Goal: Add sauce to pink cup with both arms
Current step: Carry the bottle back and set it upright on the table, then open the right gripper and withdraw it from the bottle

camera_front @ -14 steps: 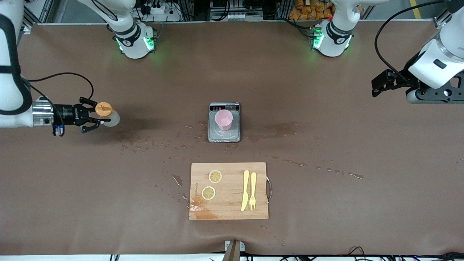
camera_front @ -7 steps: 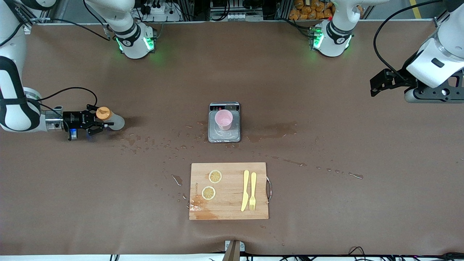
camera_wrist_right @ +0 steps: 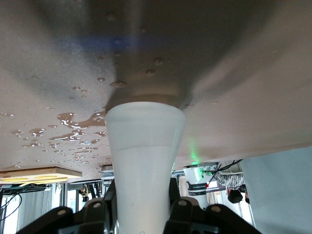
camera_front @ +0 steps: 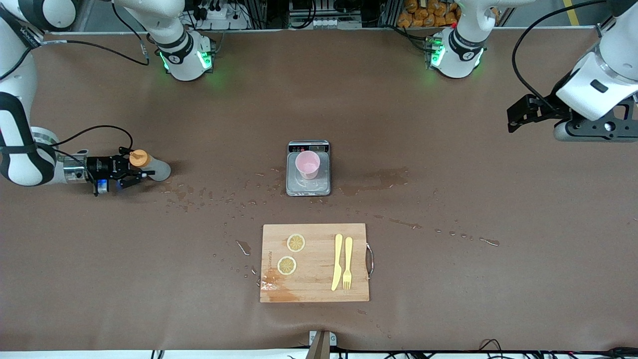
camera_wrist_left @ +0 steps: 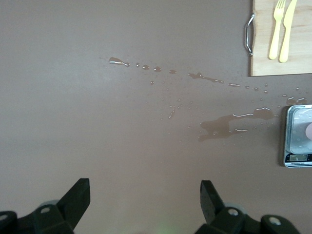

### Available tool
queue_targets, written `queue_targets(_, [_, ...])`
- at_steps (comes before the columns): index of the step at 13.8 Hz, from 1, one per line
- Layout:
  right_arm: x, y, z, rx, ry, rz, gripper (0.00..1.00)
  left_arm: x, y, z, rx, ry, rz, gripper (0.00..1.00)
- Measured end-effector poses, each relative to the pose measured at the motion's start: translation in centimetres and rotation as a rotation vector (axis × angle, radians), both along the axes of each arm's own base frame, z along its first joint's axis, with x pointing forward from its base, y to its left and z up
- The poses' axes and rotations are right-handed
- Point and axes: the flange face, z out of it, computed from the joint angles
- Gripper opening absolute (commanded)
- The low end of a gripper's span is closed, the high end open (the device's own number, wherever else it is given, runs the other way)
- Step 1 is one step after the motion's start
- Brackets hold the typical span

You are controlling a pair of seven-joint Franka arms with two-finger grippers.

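The sauce bottle (camera_front: 155, 170), whitish with an orange cap, is at the right arm's end of the table, its base on the wet tabletop. My right gripper (camera_front: 133, 169) is shut on its body. In the right wrist view the bottle (camera_wrist_right: 145, 146) fills the space between that gripper's (camera_wrist_right: 141, 197) fingers. The pink cup (camera_front: 307, 164) stands upright on a grey scale (camera_front: 308, 187) at mid-table. My left gripper (camera_front: 514, 119) is open and empty, up over the left arm's end of the table. Its wrist view shows the left gripper (camera_wrist_left: 145, 191) over bare table, with the scale (camera_wrist_left: 296, 141) at the edge.
A wooden cutting board (camera_front: 319, 234) with two lemon slices (camera_front: 295, 243), a yellow knife (camera_front: 337, 262) and a fork (camera_front: 347, 263) lies nearer the front camera than the scale. Water drops and puddles (camera_front: 379, 178) are scattered round the scale and toward the bottle.
My right gripper has come down with the bottle, from above the table to the tabletop. The left arm has shifted only slightly.
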Motion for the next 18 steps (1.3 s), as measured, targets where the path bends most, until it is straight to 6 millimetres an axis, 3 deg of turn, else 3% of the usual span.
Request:
queue_targets(1, [0.3,-0.1,0.1,-0.003,-0.002,0.0,1.0,0.0,-0.2,0.0,0.0,-0.001,-0.003,1.0])
queue_targets(6, [3.2,-1.2,3.0,-0.024,-0.008,0.004,1.0,0.0,-0.3,0.4,-0.002,-0.009,-0.005,1.0])
queue_targets(9, [5.5,-3.3,6.8,-0.071,-0.05,0.075,1.0,-0.1,-0.5,0.5,-0.003,-0.011,-0.009,1.0])
queue_targets(12, [7.7,-5.1,12.1,-0.136,-0.093,0.194,1.0,-0.3,-1.4,0.7,-0.005,-0.015,-0.026,1.0])
queue_targets(15, [10.9,-3.0,18.2,-0.176,-0.149,0.333,1.0,-0.7,-3.1,0.7,-0.006,-0.015,-0.057,1.0])
queue_targets(18, [13.8,1.8,23.3,-0.25,-0.202,0.48,1.0,-0.6,-2.8,0.7,-0.006,-0.015,-0.051,1.0])
